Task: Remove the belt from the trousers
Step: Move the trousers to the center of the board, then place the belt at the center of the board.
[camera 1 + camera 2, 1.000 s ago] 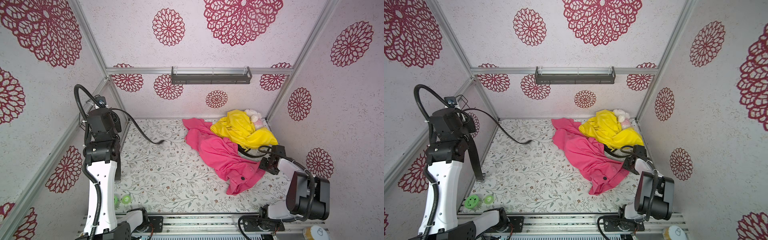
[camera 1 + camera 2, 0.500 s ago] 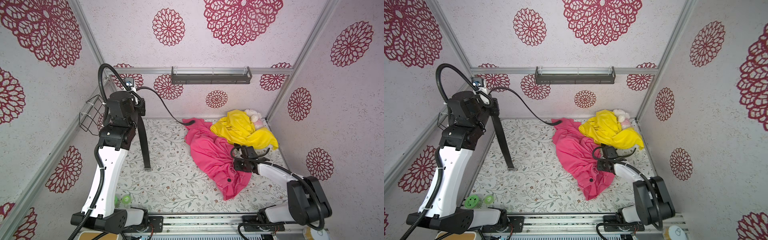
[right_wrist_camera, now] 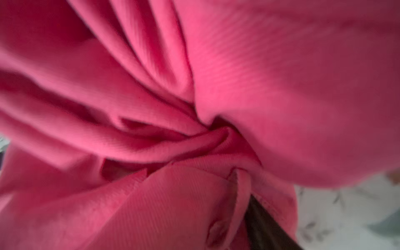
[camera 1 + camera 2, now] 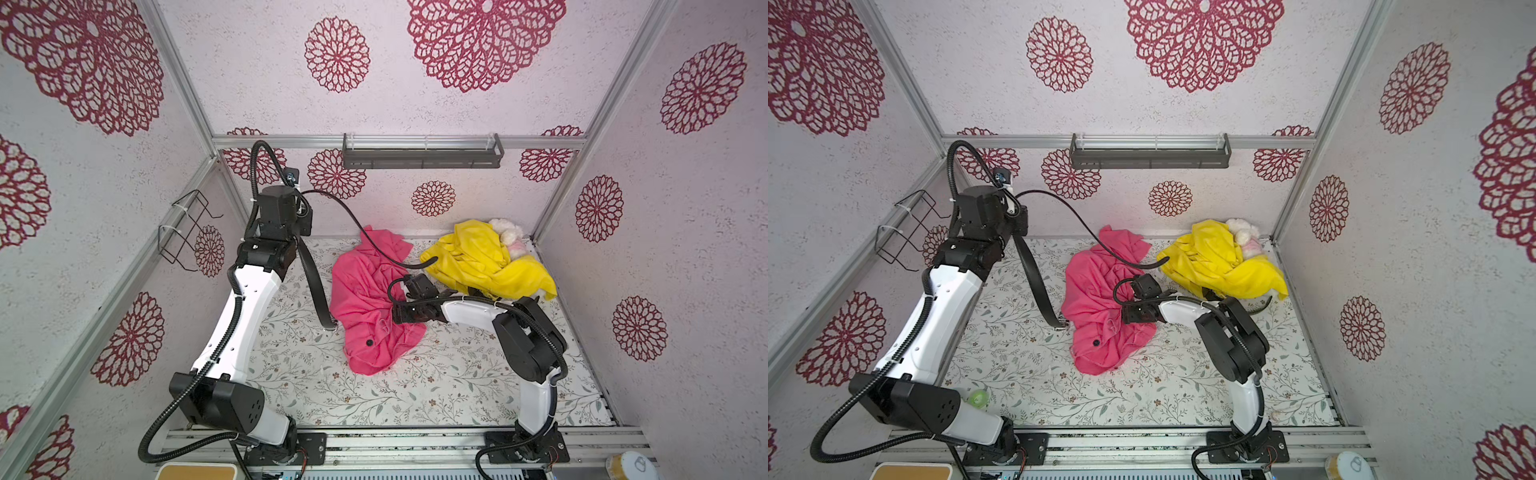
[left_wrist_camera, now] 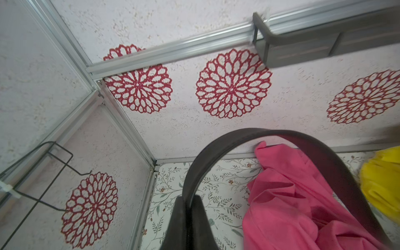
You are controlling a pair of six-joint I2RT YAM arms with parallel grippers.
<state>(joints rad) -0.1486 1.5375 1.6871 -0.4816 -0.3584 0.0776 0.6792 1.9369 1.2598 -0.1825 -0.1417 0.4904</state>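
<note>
Left wrist view: left pincer (image 5: 188, 198) clenched on belt (image 5: 249, 134), seemingly free of trousers (image 5: 292, 205); right pincer (image 4: 397, 316) on trousers, state we cannot tell; next we should lay belt aside.

I see the belt (image 5: 259, 131) as smooth, dark, leather-like, with a dull sheen, and the trousers (image 3: 281, 86) as matt pink cloth, finely ribbed. At the upper left of the left wrist view the walls (image 5: 173, 129) look rough and plastery, the frame rail (image 5: 173, 52) brushed metal.
</note>
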